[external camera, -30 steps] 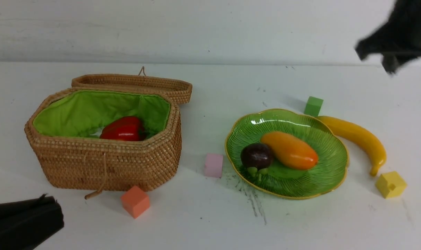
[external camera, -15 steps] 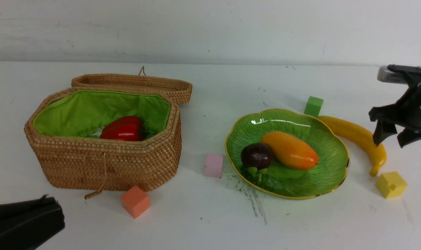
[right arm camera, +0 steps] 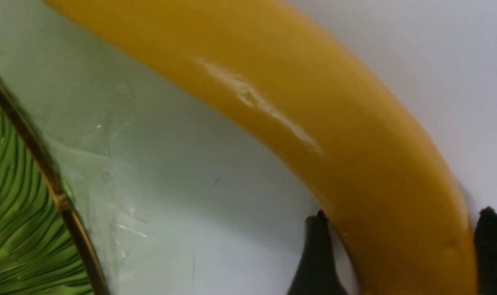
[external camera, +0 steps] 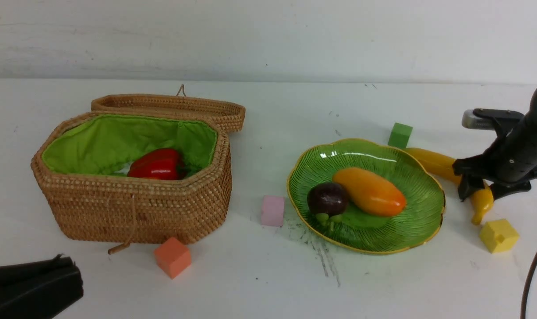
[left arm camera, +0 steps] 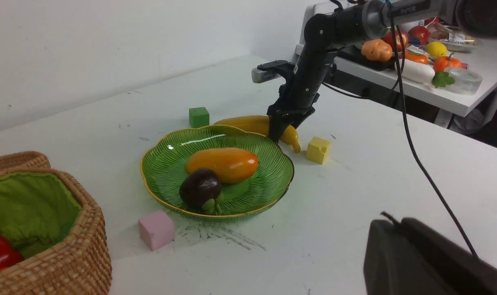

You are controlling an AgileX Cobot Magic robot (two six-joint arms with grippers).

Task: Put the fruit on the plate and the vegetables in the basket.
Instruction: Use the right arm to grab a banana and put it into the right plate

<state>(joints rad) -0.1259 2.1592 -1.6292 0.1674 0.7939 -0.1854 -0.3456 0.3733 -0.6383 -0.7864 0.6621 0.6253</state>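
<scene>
The yellow banana [external camera: 432,161] lies on the table just right of the green plate [external camera: 410,221]. My right gripper [external camera: 479,192] is open and low over the banana's near end, one finger on each side; in the right wrist view the banana [right arm camera: 297,110] fills the space between the fingers of that gripper [right arm camera: 404,229]. The mango [external camera: 369,191] and the mangosteen [external camera: 327,198] lie on the plate. The red bell pepper [external camera: 157,165] lies in the open basket [external camera: 140,208]. Gourd and carrot are not in view. My left gripper [external camera: 69,270] is shut and empty near the front left.
Small cubes lie about: green [external camera: 400,135] behind the banana, yellow [external camera: 498,235] by its near tip, pink [external camera: 273,211] left of the plate, orange [external camera: 172,257] in front of the basket. A side table [left arm camera: 478,88] with other toy produce stands beyond the right arm.
My right gripper has come down from the upper right and now straddles the banana's near end. The left gripper and the other things have not moved.
</scene>
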